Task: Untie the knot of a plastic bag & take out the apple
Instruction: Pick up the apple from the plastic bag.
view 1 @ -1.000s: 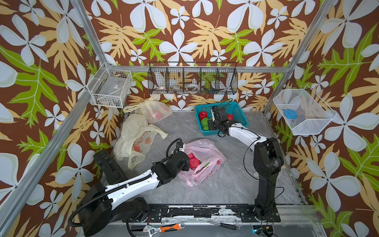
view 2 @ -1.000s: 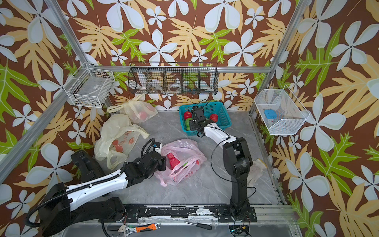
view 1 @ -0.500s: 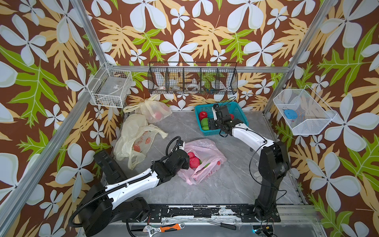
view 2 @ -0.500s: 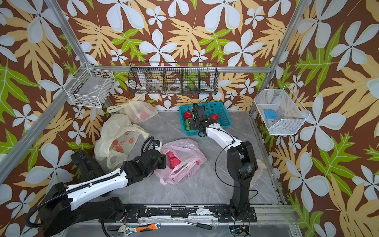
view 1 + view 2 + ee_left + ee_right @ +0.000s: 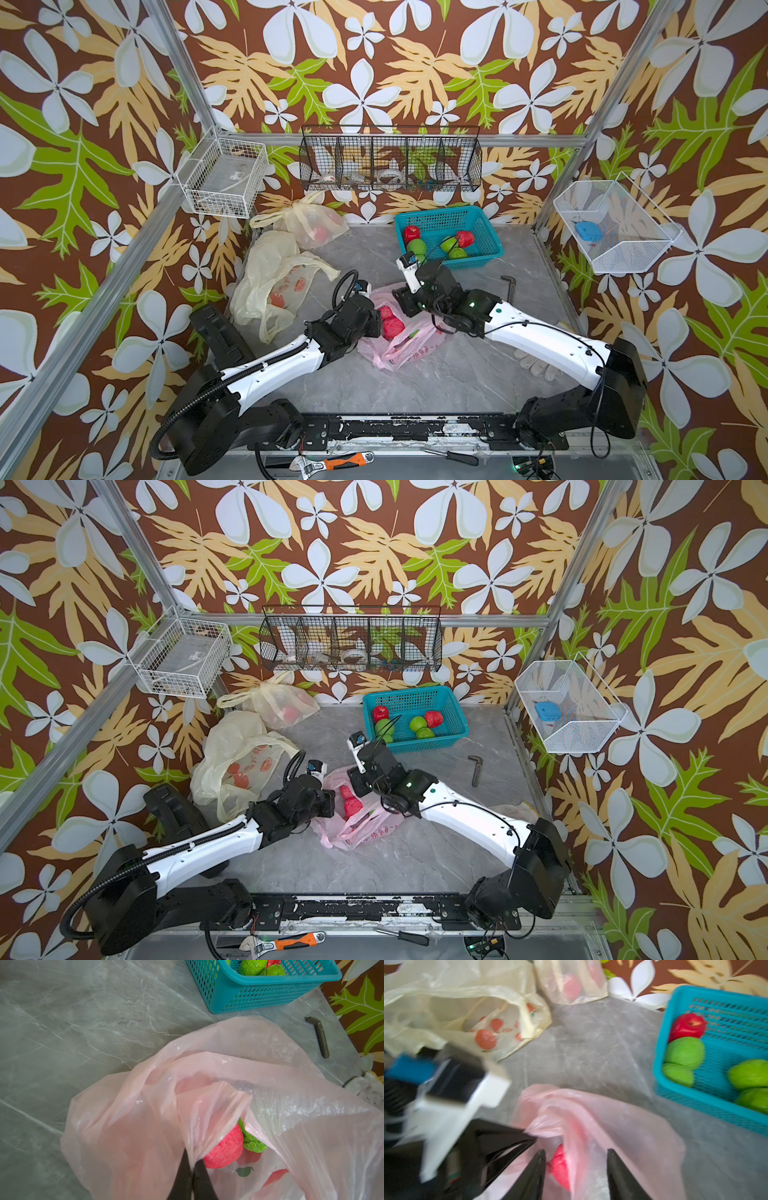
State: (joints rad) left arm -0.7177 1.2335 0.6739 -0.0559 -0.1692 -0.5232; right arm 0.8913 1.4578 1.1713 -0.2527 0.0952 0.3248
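Right tool (image 5: 575, 1151) has swung from the teal plastic basket (image 5: 444, 220) to the pink translucent plastic bag (image 5: 411, 349) on the worktop (image 5: 457, 374), basket now at its 1 o'clock. I see the jaws apart astride the red apple (image 5: 390, 326) inside. Left tool (image 5: 192, 1159) stays pinched on the bag's rim.

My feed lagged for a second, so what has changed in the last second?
The right gripper swung from the teal basket back to the pink bag, jaws open over the red apple. The left gripper stayed shut on the bag's edge; the basket did not move.
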